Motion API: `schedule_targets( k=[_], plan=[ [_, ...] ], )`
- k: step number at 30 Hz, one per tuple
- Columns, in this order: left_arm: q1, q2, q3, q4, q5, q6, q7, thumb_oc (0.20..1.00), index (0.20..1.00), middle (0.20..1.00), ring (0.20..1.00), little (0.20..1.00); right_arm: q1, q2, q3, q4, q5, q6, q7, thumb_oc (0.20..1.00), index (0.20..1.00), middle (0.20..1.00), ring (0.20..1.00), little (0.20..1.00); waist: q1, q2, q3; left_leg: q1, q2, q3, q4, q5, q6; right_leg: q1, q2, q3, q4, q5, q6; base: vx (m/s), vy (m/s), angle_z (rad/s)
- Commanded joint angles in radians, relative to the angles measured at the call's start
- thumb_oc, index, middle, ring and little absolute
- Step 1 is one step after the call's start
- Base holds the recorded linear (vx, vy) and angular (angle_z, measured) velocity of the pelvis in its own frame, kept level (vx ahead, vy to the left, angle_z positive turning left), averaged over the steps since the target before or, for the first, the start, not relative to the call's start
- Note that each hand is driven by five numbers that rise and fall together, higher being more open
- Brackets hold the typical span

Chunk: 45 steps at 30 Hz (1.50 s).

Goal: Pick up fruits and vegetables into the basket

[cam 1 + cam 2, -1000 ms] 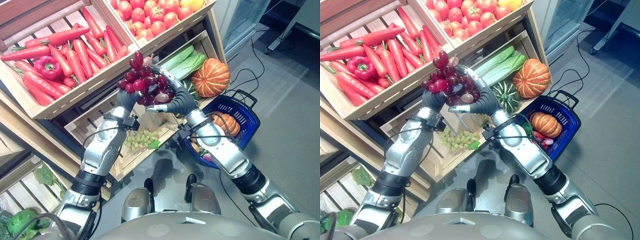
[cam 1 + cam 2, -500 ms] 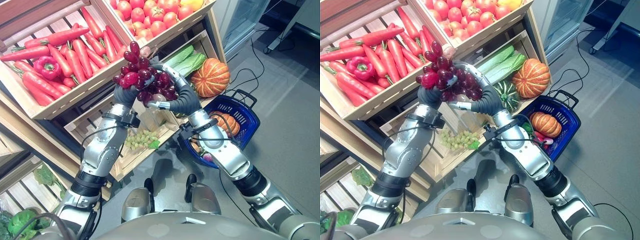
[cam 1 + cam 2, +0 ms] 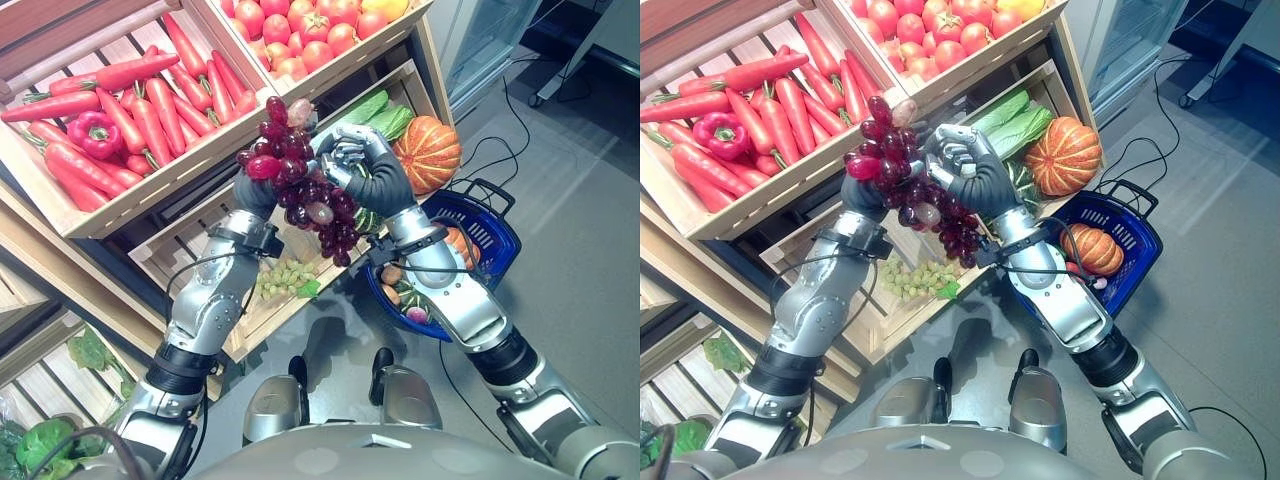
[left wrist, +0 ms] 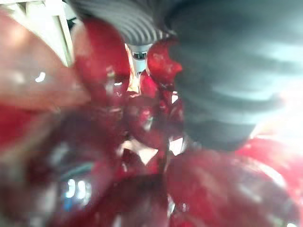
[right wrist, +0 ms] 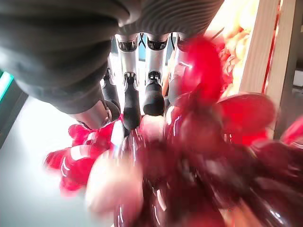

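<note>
A big bunch of red grapes (image 3: 300, 180) is held up in front of the wooden shelves, and its lower end dangles to about (image 3: 340, 250). My left hand (image 3: 255, 195) grips the bunch from the lower left, its fingers buried in the fruit. My right hand (image 3: 980, 180) is at the bunch's right side, back turned up, with fingers (image 3: 950, 148) curled onto the grapes; they show in the right wrist view as grapes (image 5: 199, 156). The blue basket (image 3: 490, 225) stands on the floor to the lower right, with a small pumpkin (image 3: 1092, 248) in it.
Slanted wooden crates hold long red chili peppers, a red pepper (image 3: 95, 132) and red round fruit (image 3: 300, 25). The lower crate has green grapes (image 3: 285, 278), cabbage (image 3: 385, 115) and a large pumpkin (image 3: 425, 152). Grey floor lies right of the basket.
My right hand has turned from cradling the bunch underneath to curling over its right side. The bunch's lower part now hangs down loose. The left hand has stayed about where it was.
</note>
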Motion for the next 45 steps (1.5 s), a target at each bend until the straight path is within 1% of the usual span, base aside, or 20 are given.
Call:
schedule_targets(
  k=[1, 8, 9, 10, 14, 17, 20, 23, 24, 27, 28, 29, 30, 32, 34, 35, 36, 38, 41, 45],
  plan=[
    [-0.069, 0.006, 0.041, -0.164, -0.057, -0.063, -0.008, 0.2, 0.2, 0.2, 0.2, 0.2, -0.033, 0.037, 0.037, -0.093, -0.032, -0.073, 0.014, 0.2, 0.2, 0.2, 0.2, 0.2, -0.002, -0.027, -0.026, 0.007, -0.017, 0.022, 0.056, -0.076, 0.04, 0.126, -0.061, 0.057, -0.065, -0.032, 0.106, 0.0, 0.0, 0.0],
    [-0.067, -0.001, 0.041, -0.169, -0.052, -0.064, -0.006, 0.2, 0.2, 0.2, 0.2, 0.2, -0.039, 0.046, 0.043, -0.082, -0.002, -0.089, 0.021, 0.2, 0.2, 0.2, 0.2, 0.2, 0.002, -0.028, -0.027, 0.012, -0.016, 0.019, 0.053, -0.077, 0.041, 0.129, -0.061, 0.055, -0.065, -0.033, 0.105, 0.0, 0.0, 0.0],
    [-0.065, -0.002, 0.042, -0.166, -0.049, -0.067, -0.005, 0.2, 0.2, 0.2, 0.2, 0.2, -0.036, 0.048, 0.044, -0.078, 0.012, -0.089, 0.003, 0.586, 0.586, 0.586, 0.586, 0.586, 0.003, -0.028, -0.027, 0.013, -0.016, 0.019, 0.051, -0.076, 0.04, 0.131, -0.061, 0.053, -0.066, -0.033, 0.105, 0.0, 0.0, 0.0],
    [-0.064, -0.002, 0.043, -0.164, -0.041, -0.072, 0.0, 0.2, 0.2, 0.2, 0.2, 0.2, -0.032, 0.05, 0.044, -0.079, 0.015, -0.086, 0.0, 1.0, 1.0, 1.0, 1.0, 1.0, 0.002, -0.028, -0.028, 0.014, -0.017, 0.019, 0.051, -0.075, 0.04, 0.132, -0.06, 0.053, -0.067, -0.032, 0.105, 0.0, 0.0, 0.0],
    [-0.06, 0.003, 0.047, -0.162, -0.03, -0.087, 0.017, 0.2, 0.2, 0.2, 0.2, 0.2, -0.017, 0.046, 0.036, -0.081, 0.017, -0.083, -0.024, 1.0, 1.0, 1.0, 1.0, 1.0, -0.001, -0.027, -0.029, 0.016, -0.015, 0.02, 0.048, -0.073, 0.04, 0.131, -0.061, 0.054, -0.065, -0.033, 0.105, 0.0, 0.0, 0.0],
    [-0.053, 0.009, 0.059, -0.158, -0.005, -0.119, 0.025, 0.2, 0.2, 0.2, 0.2, 0.2, 0.01, 0.04, 0.018, -0.079, 0.017, -0.084, -0.061, 1.0, 1.0, 1.0, 1.0, 1.0, -0.006, -0.025, -0.03, 0.018, -0.014, 0.022, 0.046, -0.072, 0.041, 0.131, -0.06, 0.055, -0.065, -0.033, 0.105, 0.0, 0.0, 0.0],
    [-0.034, 0.019, 0.082, -0.165, 0.034, -0.164, 0.034, 0.2, 0.2, 0.2, 0.2, 0.2, 0.06, 0.025, -0.026, -0.081, 0.029, -0.087, -0.13, 1.0, 1.0, 1.0, 1.0, 1.0, -0.017, -0.021, -0.027, 0.02, -0.012, 0.027, 0.039, -0.071, 0.041, 0.127, -0.059, 0.059, -0.064, -0.033, 0.105, -0.01, 0.02, 0.0],
    [-0.014, 0.027, 0.1, -0.166, 0.064, -0.199, 0.04, 0.2, 0.2, 0.2, 0.2, 0.2, 0.11, 0.015, -0.06, -0.083, 0.052, -0.098, -0.172, 1.0, 1.0, 1.0, 1.0, 1.0, -0.028, -0.017, -0.026, 0.022, -0.011, 0.033, 0.035, -0.07, 0.042, 0.124, -0.058, 0.063, -0.065, -0.032, 0.107, -0.01, 0.038, -0.04],
    [-0.001, 0.033, 0.109, -0.169, 0.084, -0.221, 0.042, 0.2, 0.2, 0.2, 0.2, 0.2, 0.14, 0.009, -0.076, -0.087, 0.068, -0.095, -0.194, 1.0, 1.0, 1.0, 1.0, 1.0, -0.033, -0.014, -0.025, 0.024, -0.011, 0.036, 0.032, -0.07, 0.043, 0.121, -0.057, 0.066, -0.064, -0.032, 0.108, -0.02, 0.047, -0.07],
    [0.031, 0.048, 0.132, -0.178, 0.116, -0.275, 0.048, 0.2, 0.2, 0.2, 0.2, 0.2, 0.214, -0.009, -0.113, -0.09, 0.11, -0.101, -0.213, 1.0, 1.0, 1.0, 1.0, 1.0, -0.046, -0.01, -0.023, 0.026, -0.012, 0.044, 0.03, -0.07, 0.044, 0.116, -0.057, 0.073, -0.063, -0.031, 0.111, -0.02, 0.046, -0.03],
    [0.054, 0.055, 0.147, -0.182, 0.137, -0.314, 0.052, 0.2, 0.2, 0.2, 0.2, 0.2, 0.257, -0.015, -0.129, -0.086, 0.13, -0.08, -0.222, 1.0, 1.0, 1.0, 1.0, 1.0, -0.053, -0.006, -0.024, 0.027, -0.013, 0.049, 0.027, -0.07, 0.045, 0.114, -0.057, 0.077, -0.063, -0.032, 0.112, -0.02, 0.06, -0.07],
    [0.063, 0.058, 0.153, -0.184, 0.151, -0.333, 0.055, 0.2, 0.2, 0.2, 0.2, 0.2, 0.275, -0.017, -0.133, -0.079, 0.139, -0.065, -0.223, 1.0, 1.0, 1.0, 1.0, 1.0, -0.055, -0.004, -0.023, 0.028, -0.014, 0.051, 0.027, -0.071, 0.046, 0.112, -0.057, 0.079, -0.063, -0.032, 0.112, -0.02, 0.063, -0.1],
    [0.077, 0.06, 0.161, -0.188, 0.164, -0.352, 0.054, 0.2, 0.2, 0.2, 0.2, 0.2, 0.301, -0.016, -0.141, -0.076, 0.146, -0.033, -0.21, 1.0, 1.0, 1.0, 1.0, 1.0, -0.06, -0.003, -0.024, 0.029, -0.015, 0.053, 0.024, -0.071, 0.047, 0.11, -0.057, 0.082, -0.062, -0.033, 0.113, -0.01, 0.044, -0.13],
    [0.098, 0.067, 0.18, -0.194, 0.171, -0.369, 0.044, 0.2, 0.2, 0.2, 0.2, 0.2, 0.337, -0.017, -0.147, -0.053, 0.156, 0.032, -0.161, 1.0, 1.0, 1.0, 1.0, 1.0, -0.065, -0.001, -0.023, 0.03, -0.018, 0.056, 0.022, -0.072, 0.047, 0.108, -0.056, 0.085, -0.062, -0.035, 0.112, -0.01, 0.034, -0.17],
    [0.1, 0.073, 0.18, -0.198, 0.18, -0.379, 0.037, 0.2, 0.2, 0.2, 0.2, 0.2, 0.351, -0.019, -0.134, -0.038, 0.158, 0.079, -0.132, 1.0, 1.0, 1.0, 1.0, 1.0, -0.068, -0.002, -0.02, 0.028, -0.019, 0.057, 0.023, -0.072, 0.047, 0.105, -0.056, 0.087, -0.059, -0.037, 0.111, -0.01, 0.014, -0.15],
    [0.099, 0.073, 0.179, -0.198, 0.182, -0.379, 0.036, 0.2, 0.2, 0.2, 0.2, 0.2, 0.351, -0.019, -0.131, -0.032, 0.158, 0.081, -0.13, 1.0, 1.0, 1.0, 1.0, 1.0, -0.068, -0.002, -0.02, 0.027, -0.019, 0.056, 0.024, -0.072, 0.047, 0.104, -0.056, 0.087, -0.058, -0.037, 0.112, 0.0, 0.0, 0.0],
    [0.092, 0.075, 0.171, -0.192, 0.2, -0.385, 0.032, 0.2, 0.2, 0.2, 0.2, 0.2, 0.349, -0.019, -0.115, -0.007, 0.139, 0.112, -0.117, 1.0, 1.0, 1.0, 1.0, 1.0, -0.068, -0.003, -0.016, 0.025, -0.02, 0.056, 0.025, -0.073, 0.047, 0.103, -0.056, 0.087, -0.057, -0.038, 0.112, 0.0, 0.0, 0.0],
    [0.072, 0.074, 0.15, -0.187, 0.228, -0.382, 0.027, 0.2, 0.2, 0.2, 0.2, 0.2, 0.325, -0.018, -0.095, 0.018, 0.157, 0.127, -0.106, 1.0, 1.0, 1.0, 1.0, 1.0, -0.066, -0.004, -0.01, 0.023, -0.021, 0.053, 0.027, -0.072, 0.047, 0.102, -0.055, 0.087, -0.055, -0.037, 0.111, 0.0, 0.0, 0.0],
    [0.038, 0.074, 0.113, -0.175, 0.257, -0.357, 0.01, 0.2, 0.2, 0.2, 0.2, 0.2, 0.283, -0.005, -0.06, 0.043, 0.166, 0.111, -0.091, 1.0, 1.0, 1.0, 1.0, 1.0, -0.06, -0.005, -0.003, 0.021, -0.021, 0.049, 0.03, -0.071, 0.046, 0.103, -0.055, 0.084, -0.053, -0.036, 0.11, 0.0, 0.0, 0.0],
    [-0.008, 0.065, 0.063, -0.161, 0.283, -0.284, -0.017, 0.2, 0.2, 0.2, 0.2, 0.2, 0.203, 0.032, -0.021, 0.071, 0.218, 0.083, -0.058, 1.0, 1.0, 1.0, 1.0, 1.0, -0.05, -0.006, 0.0, 0.022, -0.022, 0.045, 0.034, -0.07, 0.045, 0.112, -0.054, 0.077, -0.057, -0.034, 0.11, 0.0, 0.0, 0.0]
  ],
)
